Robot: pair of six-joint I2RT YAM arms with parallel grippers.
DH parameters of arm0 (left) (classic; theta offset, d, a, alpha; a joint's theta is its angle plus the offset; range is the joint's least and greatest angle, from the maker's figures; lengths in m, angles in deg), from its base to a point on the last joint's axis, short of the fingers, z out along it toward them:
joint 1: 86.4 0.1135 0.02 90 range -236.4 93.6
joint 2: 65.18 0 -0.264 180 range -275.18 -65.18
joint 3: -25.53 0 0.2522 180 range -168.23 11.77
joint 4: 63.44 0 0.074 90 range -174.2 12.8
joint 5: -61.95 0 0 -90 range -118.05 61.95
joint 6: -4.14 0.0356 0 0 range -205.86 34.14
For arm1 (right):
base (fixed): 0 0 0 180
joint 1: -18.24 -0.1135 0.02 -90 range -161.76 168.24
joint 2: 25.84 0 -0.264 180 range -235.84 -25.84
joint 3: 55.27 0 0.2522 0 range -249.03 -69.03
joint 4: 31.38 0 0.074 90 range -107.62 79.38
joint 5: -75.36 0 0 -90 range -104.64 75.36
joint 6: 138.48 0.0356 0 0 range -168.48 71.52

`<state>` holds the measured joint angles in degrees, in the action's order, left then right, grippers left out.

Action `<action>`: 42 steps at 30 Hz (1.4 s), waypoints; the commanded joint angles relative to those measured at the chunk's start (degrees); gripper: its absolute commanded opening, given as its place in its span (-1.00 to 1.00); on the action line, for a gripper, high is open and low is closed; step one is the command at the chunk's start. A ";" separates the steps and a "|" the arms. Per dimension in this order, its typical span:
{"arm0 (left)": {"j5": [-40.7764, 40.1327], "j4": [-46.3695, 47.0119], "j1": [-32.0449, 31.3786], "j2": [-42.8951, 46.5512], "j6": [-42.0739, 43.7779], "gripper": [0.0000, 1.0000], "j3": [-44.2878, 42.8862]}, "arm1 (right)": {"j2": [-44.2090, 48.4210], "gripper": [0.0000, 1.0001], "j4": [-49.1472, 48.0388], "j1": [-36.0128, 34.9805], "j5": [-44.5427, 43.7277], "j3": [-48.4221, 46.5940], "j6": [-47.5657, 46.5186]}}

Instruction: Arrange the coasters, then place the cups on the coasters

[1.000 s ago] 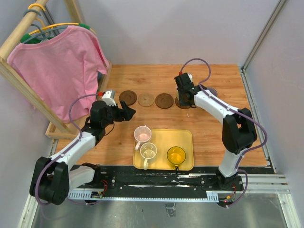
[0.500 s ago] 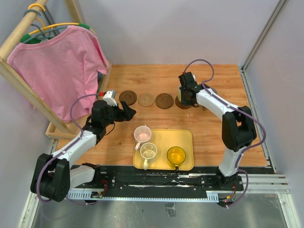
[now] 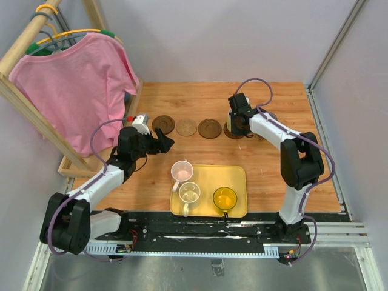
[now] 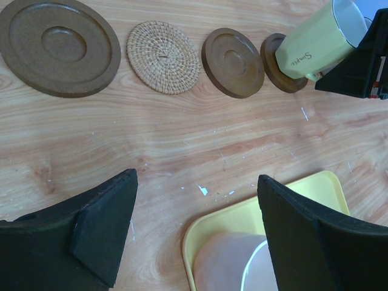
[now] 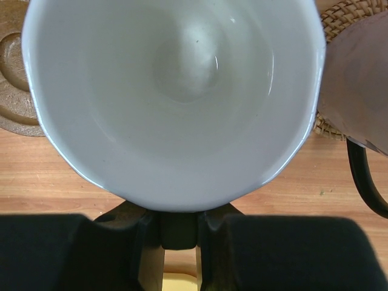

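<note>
A pale green ceramic cup with a white inside (image 4: 312, 42) is gripped by the right gripper (image 5: 179, 233), whose jaws are closed on its near side. The cup is positioned directly over the fourth disc of the row, a dark brown round coaster (image 4: 271, 60). Whether its base is already seated cannot be told. The coming move is judged to be a release.

Just to the right, a greyish purple cup (image 5: 357, 79) is seen on a woven tan coaster (image 5: 335, 15), close enough to be knocked. To the left, a ringed brown coaster (image 4: 60, 45), a woven round coaster (image 4: 162, 56) and a smooth brown coaster (image 4: 232, 62) lie bare.

The left gripper (image 4: 197, 179) is spread wide and empty, nearer the pale pink cup (image 4: 227, 264) on the yellow rectangular tray (image 4: 303, 188).
</note>
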<state>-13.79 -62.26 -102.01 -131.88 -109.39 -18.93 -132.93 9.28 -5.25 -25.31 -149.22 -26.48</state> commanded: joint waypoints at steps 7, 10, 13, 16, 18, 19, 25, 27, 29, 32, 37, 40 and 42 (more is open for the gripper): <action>1.16 2.23 -0.36 -0.81 0.52 0.68 -1.78 | -0.55 -0.72 1.10 0.88 0.13 -2.53 1.60; 1.13 2.14 -0.33 -0.83 0.47 0.68 -1.74 | -0.54 -0.30 2.24 0.81 0.09 -3.06 2.08; 1.29 2.26 -0.38 -0.80 0.42 0.68 -1.66 | -0.17 -0.05 2.59 0.78 0.05 -2.92 2.32; 1.41 2.32 -0.37 -0.83 0.30 0.68 -1.69 | 0.16 0.03 2.67 0.81 0.21 -2.67 2.45; 1.63 2.34 -0.38 -0.83 0.26 0.68 -1.65 | 0.34 0.04 2.87 0.81 0.43 -2.41 2.61; 1.69 2.34 -0.38 -0.83 0.24 0.68 -1.65 | 0.50 0.05 2.97 0.81 0.54 -2.30 2.59; 2.20 2.22 -0.35 -0.03 0.26 0.68 -1.56 | 3.17 0.23 3.16 0.02 -0.17 -0.54 2.41; 2.34 2.09 -0.35 0.51 0.41 0.69 -1.56 | 4.76 0.36 3.12 -0.79 -1.03 0.28 2.08; 2.44 1.95 -0.38 1.12 0.44 0.69 -1.54 | 6.64 0.47 3.39 -1.59 -1.86 1.12 1.81; 2.67 1.32 -0.37 2.14 0.58 0.72 -1.58 | 9.77 0.67 3.92 -2.68 -2.32 2.54 1.56; 2.72 -0.18 -0.38 4.18 0.93 0.83 -1.08 | 15.81 0.99 4.37 -5.12 -2.73 6.34 1.41; 2.95 -0.88 -0.35 5.74 0.86 0.84 -0.31 | 20.74 0.97 4.56 -7.66 -3.05 10.20 1.45; 3.03 -1.13 -0.38 7.02 0.62 0.84 0.37 | 24.65 0.96 4.84 -10.01 -3.77 13.27 2.20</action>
<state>-11.65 -63.05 -102.01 -127.66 -109.21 -19.06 -113.96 11.88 -11.45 -27.00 -140.56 -24.84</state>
